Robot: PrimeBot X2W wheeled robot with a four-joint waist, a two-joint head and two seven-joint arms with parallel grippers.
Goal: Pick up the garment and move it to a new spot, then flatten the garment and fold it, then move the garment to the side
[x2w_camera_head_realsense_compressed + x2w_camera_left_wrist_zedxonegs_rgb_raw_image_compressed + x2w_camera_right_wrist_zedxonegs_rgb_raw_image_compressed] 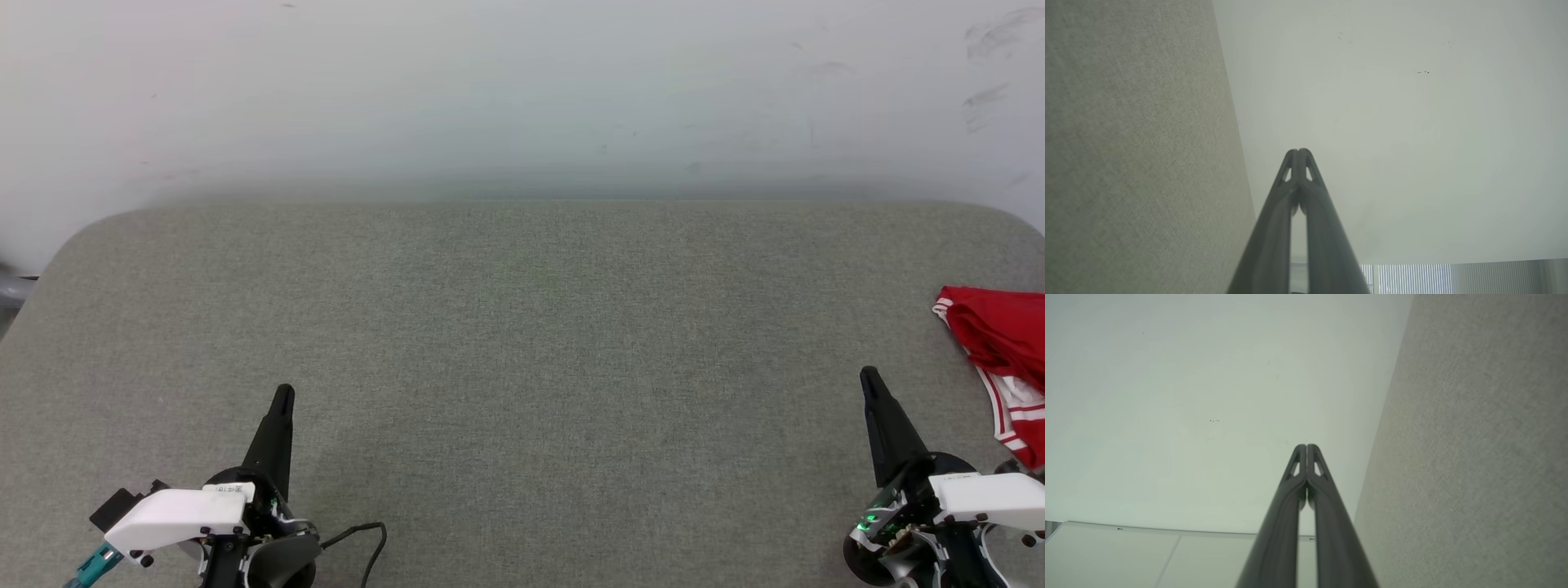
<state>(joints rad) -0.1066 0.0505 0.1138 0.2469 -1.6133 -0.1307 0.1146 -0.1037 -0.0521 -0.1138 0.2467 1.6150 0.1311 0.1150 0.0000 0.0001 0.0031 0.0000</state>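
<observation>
the garment point(1002, 347) lies bunched at the right edge of the table point(522, 343), partly cut off by the head view's border — red cloth in loose folds, with white-and-red striped trim showing along its near side. nothing holds it; it rests on the grey-green felt-like top. the right gripper point(868, 374) sits low on the right, just beside the garment but apart from it, its dark fingers pressed together into one point and gripping nothing. the left gripper point(283, 394) sits low on the left, well apart from the garment, its fingers likewise closed tip to tip and empty. a thin dark cable point(369, 543) loops on the table near the left wrist. behind the table stands a pale wall point(522, 98) with a few faint scuffs. each wrist view looks along its own closed fingers toward that wall — the table surface runs down one side, and in the left wrist view vertical blinds point(1412, 277) show at the bottom.
</observation>
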